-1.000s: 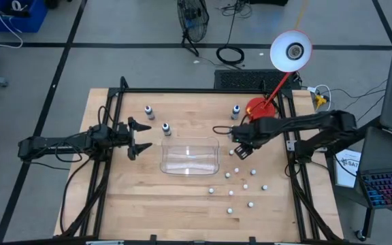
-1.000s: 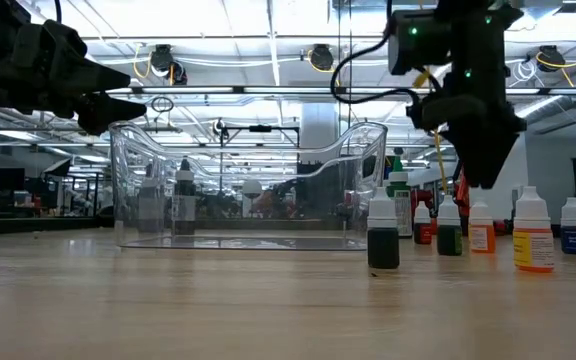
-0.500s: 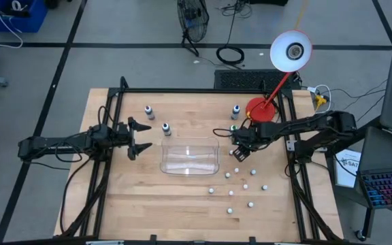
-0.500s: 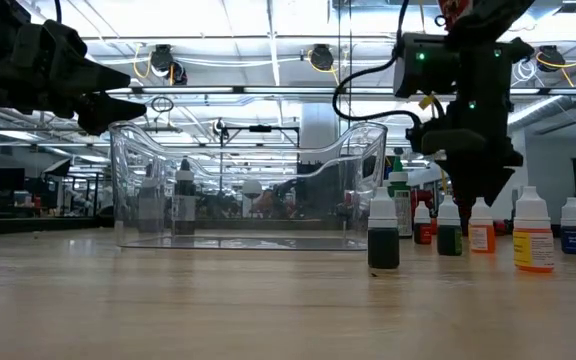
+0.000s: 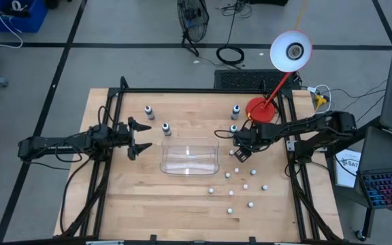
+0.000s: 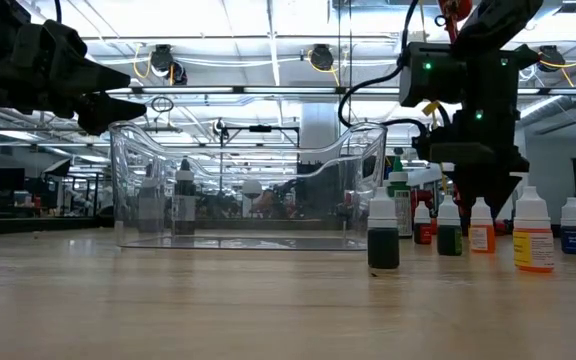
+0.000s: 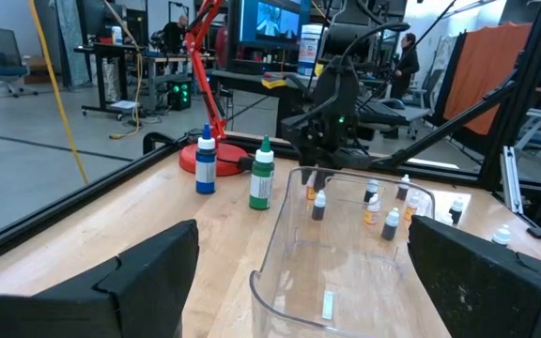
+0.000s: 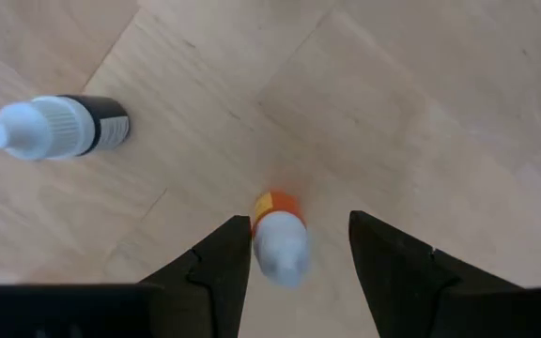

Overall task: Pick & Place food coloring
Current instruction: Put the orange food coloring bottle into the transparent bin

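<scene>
In the high view, the right gripper (image 5: 239, 154) is seen lower and closer to the table than a second ago, now poised over the cluster of food coloring bottles (image 5: 240, 178) scattered to the right of the clear plastic tray (image 5: 190, 158), while the left gripper (image 5: 139, 137) is held unchanged, fingers spread, just left of the tray. In the low view, the right gripper (image 6: 487, 203) has been brought down to bottle height, its tip now level with the white caps of the bottles standing in a row. In the left wrist view, the tray (image 7: 280, 260) is shown empty, with the right arm (image 7: 332, 103) bent down behind it and a blue-labelled bottle (image 7: 205, 165) and a green bottle (image 7: 262, 174) standing apart near the red lamp base (image 7: 222, 155). In the right wrist view, an orange-banded dropper bottle (image 8: 278, 236) is framed between the parted fingers (image 8: 216, 263), which are not yet touching it; a dark-labelled bottle (image 8: 54, 126) stands well aside. The descent is judged to be the approach for a grasp: nothing has been placed yet, and closing on the orange bottle appears to be the step in hand.
</scene>
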Robot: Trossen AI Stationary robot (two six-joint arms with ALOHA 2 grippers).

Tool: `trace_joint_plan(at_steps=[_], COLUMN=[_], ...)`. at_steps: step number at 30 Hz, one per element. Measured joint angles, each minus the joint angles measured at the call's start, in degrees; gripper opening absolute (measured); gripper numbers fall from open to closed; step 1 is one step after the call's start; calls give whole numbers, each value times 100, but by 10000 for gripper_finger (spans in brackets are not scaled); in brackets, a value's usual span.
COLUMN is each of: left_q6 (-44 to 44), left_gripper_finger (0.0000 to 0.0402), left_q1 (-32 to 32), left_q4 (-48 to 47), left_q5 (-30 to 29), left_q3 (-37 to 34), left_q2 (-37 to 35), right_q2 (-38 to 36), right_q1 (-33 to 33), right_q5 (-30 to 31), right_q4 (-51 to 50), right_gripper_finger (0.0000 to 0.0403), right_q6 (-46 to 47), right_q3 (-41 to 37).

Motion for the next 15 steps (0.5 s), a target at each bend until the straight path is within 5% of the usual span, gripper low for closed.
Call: trace_joint_plan(at_steps=[15], left_q6=[0], left_gripper_finger=[379], left_q1=[0], left_q4=[0], left_q5=[-2], left_q3=[0], left_q2=[0], right_q2=[0], right_q1=[0], right_q5=[-15], right_q4=[139], right_gripper_finger=[142], right_q6=[-48], right_q3=[0])
